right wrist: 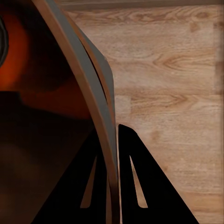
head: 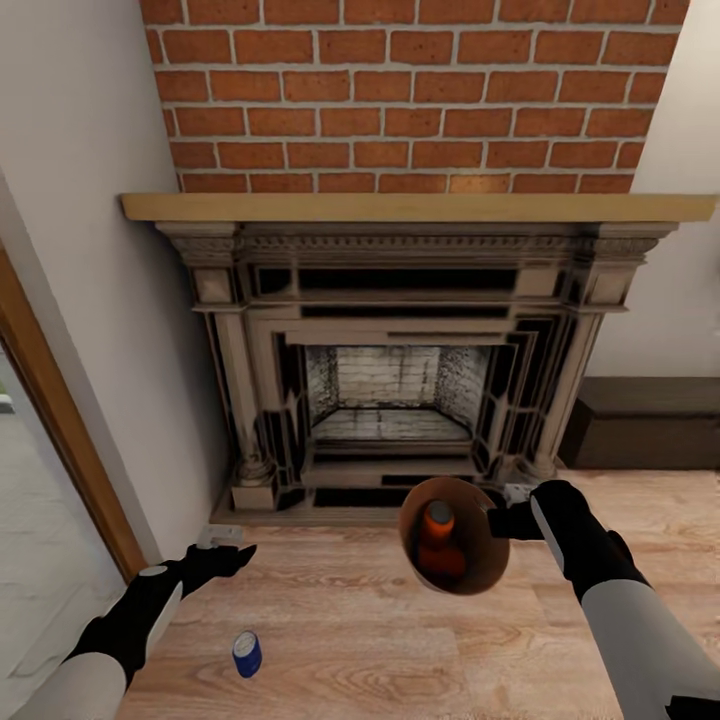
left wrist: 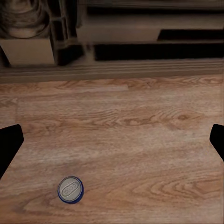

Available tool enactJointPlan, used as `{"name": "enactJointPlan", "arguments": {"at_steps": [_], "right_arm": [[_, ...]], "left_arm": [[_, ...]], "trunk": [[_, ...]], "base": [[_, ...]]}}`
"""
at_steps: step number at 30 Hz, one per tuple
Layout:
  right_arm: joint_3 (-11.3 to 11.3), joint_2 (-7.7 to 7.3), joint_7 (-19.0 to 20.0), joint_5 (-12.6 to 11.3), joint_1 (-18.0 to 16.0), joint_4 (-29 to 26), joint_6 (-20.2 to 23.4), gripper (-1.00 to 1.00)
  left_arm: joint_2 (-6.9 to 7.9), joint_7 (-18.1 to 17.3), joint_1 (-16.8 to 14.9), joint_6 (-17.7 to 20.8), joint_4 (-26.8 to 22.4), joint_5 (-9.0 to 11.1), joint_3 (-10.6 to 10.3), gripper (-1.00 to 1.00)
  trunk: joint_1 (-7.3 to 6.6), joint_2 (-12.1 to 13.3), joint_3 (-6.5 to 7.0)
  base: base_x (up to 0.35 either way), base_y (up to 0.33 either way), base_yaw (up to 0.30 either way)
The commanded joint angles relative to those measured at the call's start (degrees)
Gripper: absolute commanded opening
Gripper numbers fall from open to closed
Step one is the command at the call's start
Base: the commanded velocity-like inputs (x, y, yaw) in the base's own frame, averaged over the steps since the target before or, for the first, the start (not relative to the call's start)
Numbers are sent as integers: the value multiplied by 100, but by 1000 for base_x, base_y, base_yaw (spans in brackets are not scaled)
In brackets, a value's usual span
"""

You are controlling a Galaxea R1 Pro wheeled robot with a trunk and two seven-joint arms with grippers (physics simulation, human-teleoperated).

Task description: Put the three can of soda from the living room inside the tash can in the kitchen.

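Note:
A blue can of soda (head: 247,653) stands upright on the wood floor in front of the fireplace, its top showing in the left wrist view (left wrist: 70,189). My left gripper (head: 225,555) hovers open above the floor a little beyond the can, its fingers (left wrist: 9,142) wide apart. My right gripper (head: 503,521) is shut on the rim of the trash can (head: 487,565), a dark bucket tilted with its tan inside facing me. An orange can of soda (head: 438,537) lies inside it. In the right wrist view the fingers (right wrist: 140,177) pinch the bucket wall (right wrist: 100,116).
The ornate fireplace (head: 400,380) under a red-brick chimney (head: 400,90) stands straight ahead. A wood door frame (head: 60,430) runs along the left, and a low dark cabinet (head: 645,420) sits at the right wall. Wood floor (head: 350,620) lies between my arms.

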Motion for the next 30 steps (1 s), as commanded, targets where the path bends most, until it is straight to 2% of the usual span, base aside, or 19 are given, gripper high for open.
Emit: {"name": "enactJointPlan", "arguments": {"at_steps": [1, 14, 26, 30], "right_arm": [[-3, 5, 24, -155, -3, -4, 16, -100], [10, 20, 21, -147, -2, -5, 16, -100], [32, 35, 20, -139, -2, -5, 16, -100], [36, 37, 20, -138, -3, -5, 16, -100]], "left_arm": [[4, -1, 0, -11, 3, 1, 70, 100], [36, -7, 0, -43, 5, 8, 283, 100], [37, -8, -6, -70, 207, 13, 310, 100], [39, -12, -8, -79, 369, 195, 309, 100]], "trunk": [[22, -42, -17], [308, -564, -251], [308, -564, -251], [308, -564, -251]], "base": [[2, 0, -160], [0, 0, -156], [0, 53, -122], [0, 243, -73]]}}
